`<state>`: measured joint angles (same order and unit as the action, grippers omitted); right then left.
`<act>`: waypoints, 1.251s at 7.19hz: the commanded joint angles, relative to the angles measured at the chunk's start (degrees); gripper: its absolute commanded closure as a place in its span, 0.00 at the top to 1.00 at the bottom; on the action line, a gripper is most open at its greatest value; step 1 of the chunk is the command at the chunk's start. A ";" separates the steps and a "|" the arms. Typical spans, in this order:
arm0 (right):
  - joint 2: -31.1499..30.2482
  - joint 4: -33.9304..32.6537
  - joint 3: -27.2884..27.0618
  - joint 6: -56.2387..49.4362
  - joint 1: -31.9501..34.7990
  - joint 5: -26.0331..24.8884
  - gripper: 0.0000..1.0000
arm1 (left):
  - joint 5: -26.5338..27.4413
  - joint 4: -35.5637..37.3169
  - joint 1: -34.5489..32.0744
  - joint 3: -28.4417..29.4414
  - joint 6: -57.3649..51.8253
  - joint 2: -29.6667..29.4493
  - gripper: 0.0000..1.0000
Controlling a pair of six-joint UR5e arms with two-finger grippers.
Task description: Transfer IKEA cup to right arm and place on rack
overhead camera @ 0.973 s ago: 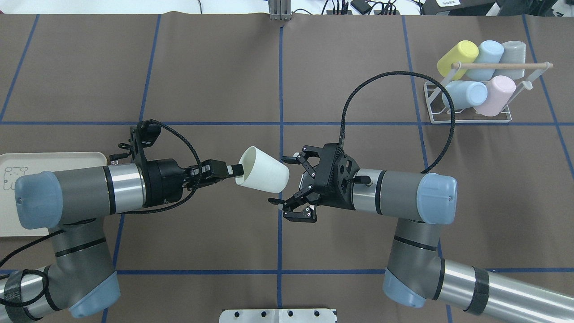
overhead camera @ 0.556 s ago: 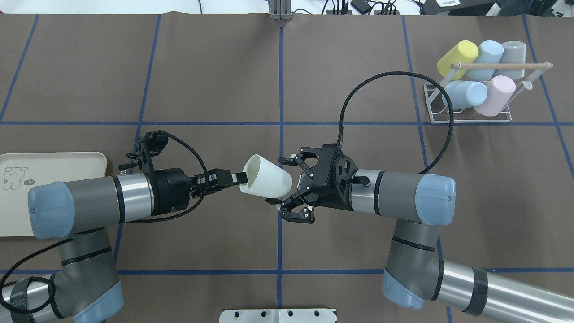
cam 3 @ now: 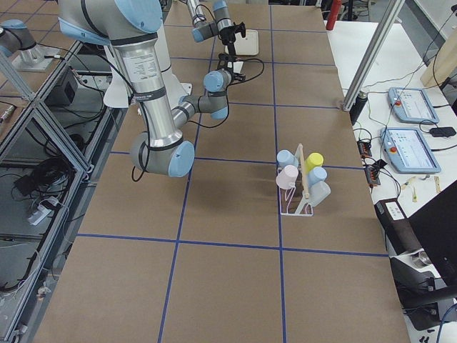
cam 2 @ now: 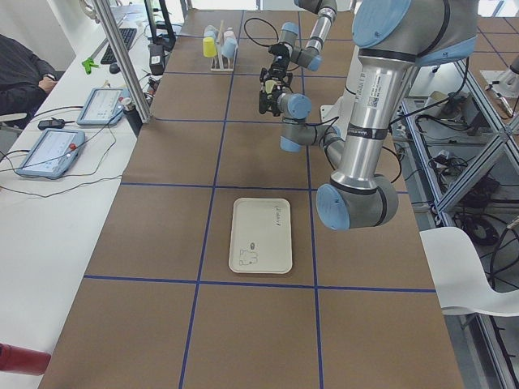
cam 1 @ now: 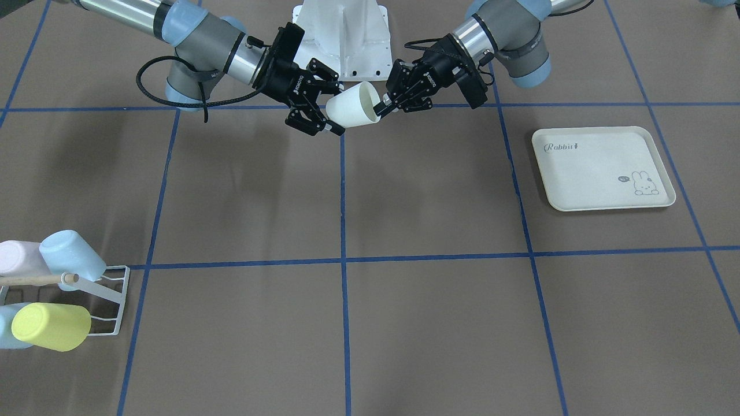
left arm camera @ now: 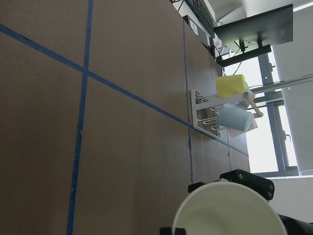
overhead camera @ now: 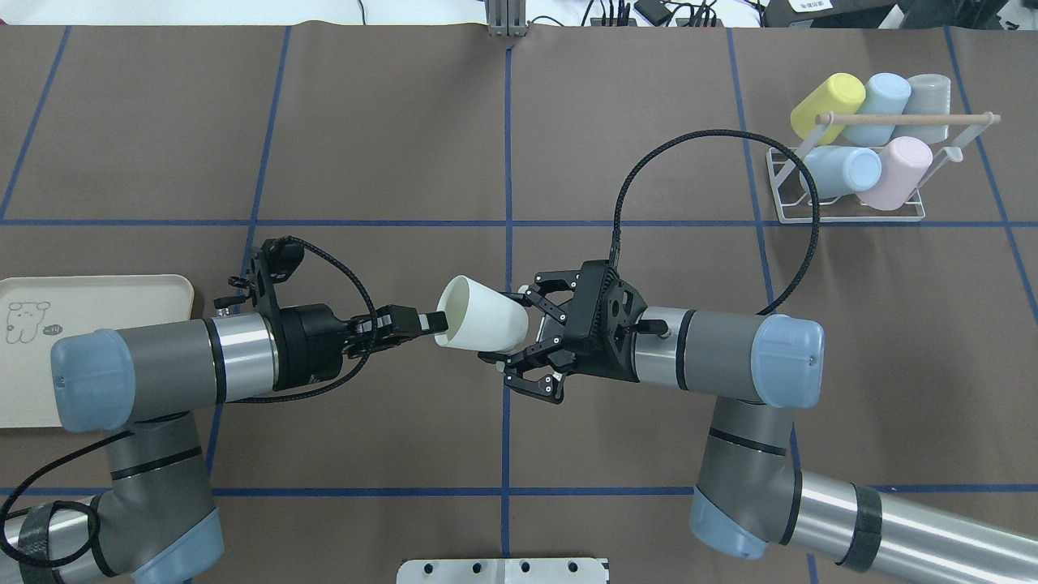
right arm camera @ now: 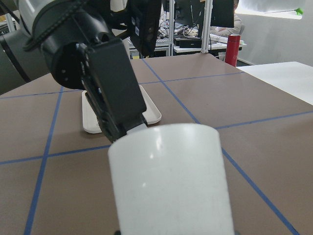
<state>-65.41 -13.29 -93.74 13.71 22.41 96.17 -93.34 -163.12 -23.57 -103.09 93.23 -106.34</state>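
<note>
The white IKEA cup (overhead camera: 484, 326) hangs on its side above the table's middle, mouth toward the left arm. My left gripper (overhead camera: 434, 323) is shut on the cup's rim, one finger inside the mouth. The right arm's gripper (overhead camera: 522, 335) is open, its fingers (overhead camera: 537, 285) straddling the cup's base above and below without closing on it. In the front-facing view the cup (cam 1: 353, 104) sits between the left gripper (cam 1: 381, 107) and the right gripper (cam 1: 334, 110). The right wrist view shows the cup (right arm camera: 171, 181) filling the foreground. The white wire rack (overhead camera: 850, 212) stands at the far right.
Several pastel cups (overhead camera: 840, 170) lie on the rack around its wooden dowel (overhead camera: 907, 118). A cream rabbit-print tray (overhead camera: 97, 285) lies beside the left arm. The right arm's black cable (overhead camera: 649, 166) loops up toward the rack. A person sits at a side desk (cam 2: 24, 69).
The left arm held the cup nearly still, close to the right gripper. The right gripper moved in over the cup's base and its fingers narrowed around it.
</note>
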 commanded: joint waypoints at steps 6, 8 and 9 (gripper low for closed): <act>-0.68 -1.03 0.22 -0.17 0.53 -0.28 0.16 | 0.35 -0.01 -1.82 0.17 -0.16 1.65 1.00; -1.47 -13.00 0.06 -1.04 5.16 0.24 0.00 | 0.35 -0.01 -3.75 -0.44 -6.53 7.96 1.00; -1.47 -21.17 -0.12 -2.44 7.80 0.59 0.00 | 0.01 0.08 -5.50 -0.71 -10.14 10.95 1.00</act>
<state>-66.76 -25.35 -93.61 12.55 27.12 96.36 -93.11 -163.10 -27.37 -103.49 87.25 -99.02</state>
